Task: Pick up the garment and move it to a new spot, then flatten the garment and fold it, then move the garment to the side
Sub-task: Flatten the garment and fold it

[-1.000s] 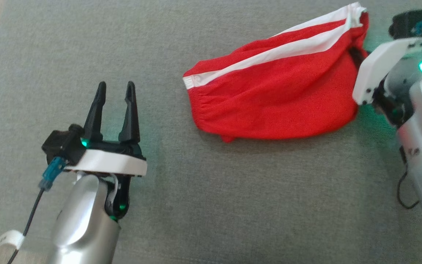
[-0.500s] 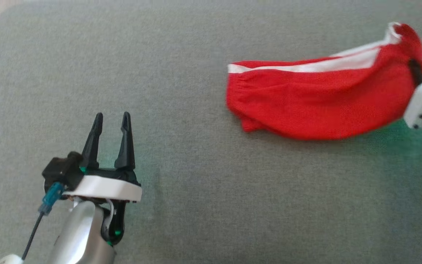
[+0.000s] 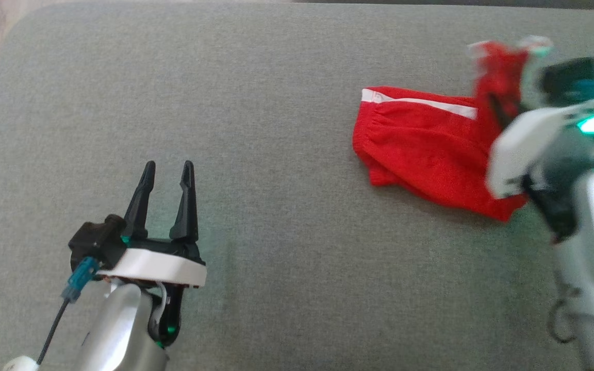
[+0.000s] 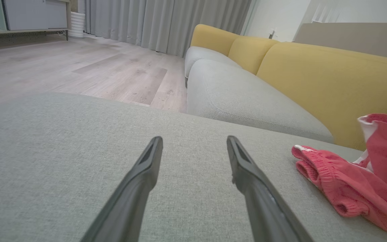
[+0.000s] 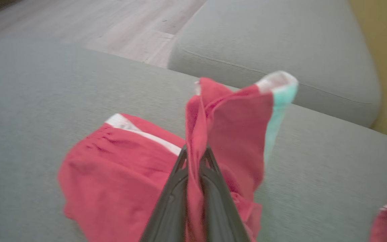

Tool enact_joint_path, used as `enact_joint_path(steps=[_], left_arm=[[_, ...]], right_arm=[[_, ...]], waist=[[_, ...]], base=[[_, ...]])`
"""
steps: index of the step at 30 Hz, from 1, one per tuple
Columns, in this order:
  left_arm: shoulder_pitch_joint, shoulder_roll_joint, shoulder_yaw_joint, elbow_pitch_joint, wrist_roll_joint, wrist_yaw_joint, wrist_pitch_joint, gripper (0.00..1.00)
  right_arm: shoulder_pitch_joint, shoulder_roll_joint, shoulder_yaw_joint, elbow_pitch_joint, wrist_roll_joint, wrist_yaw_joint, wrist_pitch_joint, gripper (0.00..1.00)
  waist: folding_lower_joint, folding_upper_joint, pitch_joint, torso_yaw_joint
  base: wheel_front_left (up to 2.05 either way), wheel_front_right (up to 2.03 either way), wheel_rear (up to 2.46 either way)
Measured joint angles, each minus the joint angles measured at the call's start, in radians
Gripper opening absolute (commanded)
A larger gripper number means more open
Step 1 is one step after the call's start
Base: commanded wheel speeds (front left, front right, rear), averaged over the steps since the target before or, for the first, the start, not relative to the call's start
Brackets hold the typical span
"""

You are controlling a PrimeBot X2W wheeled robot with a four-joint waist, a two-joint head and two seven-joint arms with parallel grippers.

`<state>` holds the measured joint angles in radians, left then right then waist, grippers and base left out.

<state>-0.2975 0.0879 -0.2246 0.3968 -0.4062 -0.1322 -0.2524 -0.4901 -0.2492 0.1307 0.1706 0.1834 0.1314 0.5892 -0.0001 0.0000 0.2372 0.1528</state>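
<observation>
Garment point(image 3: 421, 149), red fabric with white side stripe: on grey woven cushion point(image 3: 276, 103), far right of scene. One end lifted and bunched, remainder lying crumpled on cushion, elastic cuff end pointing left. Right gripper point(image 5: 195, 154): long dark fingers pressed together on raised red fold, white-edged hem flopping over above fingertips. Motion blur on arm in head view. Left gripper point(image 3: 168, 172): near left, fingers spread, pointing away over cushion, well apart from garment. Beyond cushion on far side: second grey seat with yellow padded backrest point(image 4: 331, 74); pale wood plank floor point(image 4: 62, 67) at far left.
</observation>
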Motion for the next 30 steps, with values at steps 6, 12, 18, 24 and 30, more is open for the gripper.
enact_joint_path(steps=[6,12,18,24,30], left_arm=[[-0.001,-0.001,-0.002,0.000,-0.007,0.000,0.000,1.00],[-0.002,-0.003,-0.007,0.000,-0.011,0.000,0.000,1.00],[-0.001,-0.003,-0.001,0.001,-0.017,0.000,0.000,1.00],[0.020,-0.001,0.018,0.002,-0.016,0.000,0.000,1.00],[0.039,0.000,0.022,0.004,-0.005,0.000,0.000,1.00]], right_arm=[[-0.078,0.102,0.154,0.076,0.027,0.000,0.009,0.00],[-0.121,0.142,0.238,0.241,0.050,0.000,-0.028,1.00],[-0.120,0.154,0.283,0.244,0.204,0.000,-0.087,1.00],[-0.121,0.063,0.234,0.116,0.219,0.000,-0.189,1.00],[-0.054,-0.035,0.078,0.109,0.151,0.000,-0.208,1.00]], waist=[[0.0001,0.0000,0.009,0.025],[0.0002,0.0000,0.018,0.053],[0.0001,0.0000,0.004,0.050],[0.0001,0.0000,-0.031,0.020],[0.0000,0.0000,-0.053,-0.001]], base=[[0.00,0.00,0.00],[0.00,0.00,0.00],[0.00,0.00,0.00],[0.00,0.00,0.00],[0.00,0.00,0.00]])
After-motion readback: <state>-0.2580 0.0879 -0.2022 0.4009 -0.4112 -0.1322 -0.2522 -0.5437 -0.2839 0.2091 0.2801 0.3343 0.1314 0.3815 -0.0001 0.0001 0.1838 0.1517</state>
